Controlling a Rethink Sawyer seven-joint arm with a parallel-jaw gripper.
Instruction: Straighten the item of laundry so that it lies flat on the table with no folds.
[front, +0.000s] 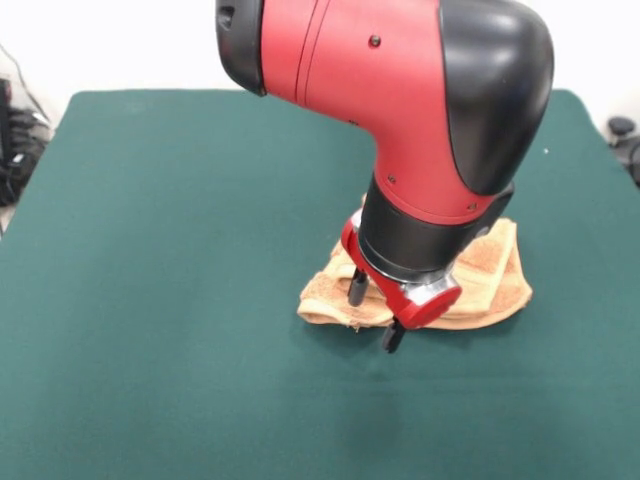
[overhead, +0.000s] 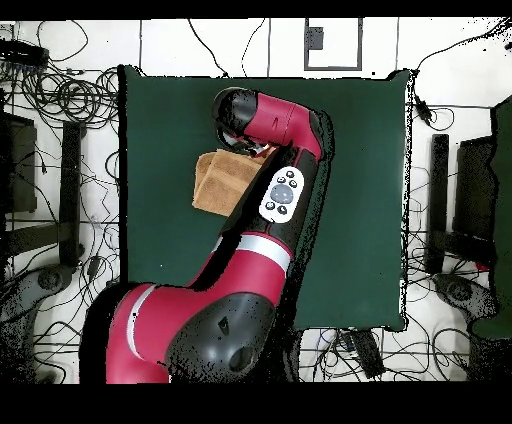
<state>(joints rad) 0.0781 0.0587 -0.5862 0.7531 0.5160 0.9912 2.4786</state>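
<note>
1. Reaching down from above, the red and black arm (front: 400, 110) places its gripper (front: 372, 312) over the near edge of the towel (front: 490, 270).
2. The gripper's two dark fingers (front: 357, 288) stand apart, with a clear gap between them. One finger sits over the towel's front fold; the other hangs past the towel's edge, above the bare cover. Whether either tip touches cloth or table cannot be told.
3. The towel is orange-tan and lies bunched in folds, not flat. A lighter hem runs along its near edge.
4. The towel rests on the dark green table (front: 150, 300), right of centre in the front view and well clear of every table edge.
5. In the overhead view the arm (overhead: 270, 125) covers one end of the towel (overhead: 222, 180); the gripper itself is hidden there.
6. Cables (overhead: 70, 95) lie on the floor around the table (overhead: 360, 200).
</note>
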